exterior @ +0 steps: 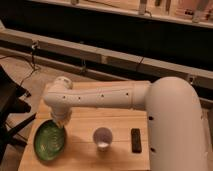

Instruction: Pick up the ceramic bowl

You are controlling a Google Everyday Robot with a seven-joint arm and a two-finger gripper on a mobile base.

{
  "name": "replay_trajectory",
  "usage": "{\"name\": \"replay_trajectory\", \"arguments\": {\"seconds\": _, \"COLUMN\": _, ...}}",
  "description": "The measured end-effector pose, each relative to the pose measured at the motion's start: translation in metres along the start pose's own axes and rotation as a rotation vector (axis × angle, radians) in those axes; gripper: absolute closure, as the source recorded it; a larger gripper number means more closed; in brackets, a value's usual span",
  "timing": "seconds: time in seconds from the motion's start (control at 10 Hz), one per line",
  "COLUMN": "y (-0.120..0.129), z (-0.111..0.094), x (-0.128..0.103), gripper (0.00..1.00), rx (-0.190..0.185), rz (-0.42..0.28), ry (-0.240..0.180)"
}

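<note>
The ceramic bowl [50, 140] is a wide, shallow green bowl with a dark rim, held by its rim above the front left of the wooden table [120, 125]. My white arm reaches from the right across the table, and the gripper [61, 121] hangs down from the wrist right at the bowl's far right rim. I can see where the gripper meets the rim.
A small white cup [102, 137] stands right of the bowl, near the table's middle front. A dark rectangular block [135, 139] lies right of the cup. A dark chair [10, 107] stands off the table's left edge. A long bench runs behind the table.
</note>
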Motion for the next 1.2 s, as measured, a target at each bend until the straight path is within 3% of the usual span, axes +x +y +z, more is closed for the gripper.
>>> {"name": "replay_trajectory", "arguments": {"seconds": 0.3, "y": 0.002, "z": -0.001, "x": 0.0, "gripper": 0.83, "rx": 0.002, "rz": 0.004, "ry": 0.002}}
{"name": "replay_trajectory", "arguments": {"seconds": 0.5, "y": -0.009, "z": 0.009, "x": 0.014, "gripper": 0.83, "rx": 0.037, "rz": 0.049, "ry": 0.023}}
{"name": "replay_trajectory", "arguments": {"seconds": 0.7, "y": -0.017, "z": 0.01, "x": 0.025, "gripper": 0.83, "rx": 0.04, "rz": 0.076, "ry": 0.043}}
{"name": "replay_trajectory", "arguments": {"seconds": 1.2, "y": -0.02, "z": -0.021, "x": 0.033, "gripper": 0.83, "rx": 0.011, "rz": 0.116, "ry": 0.1}}
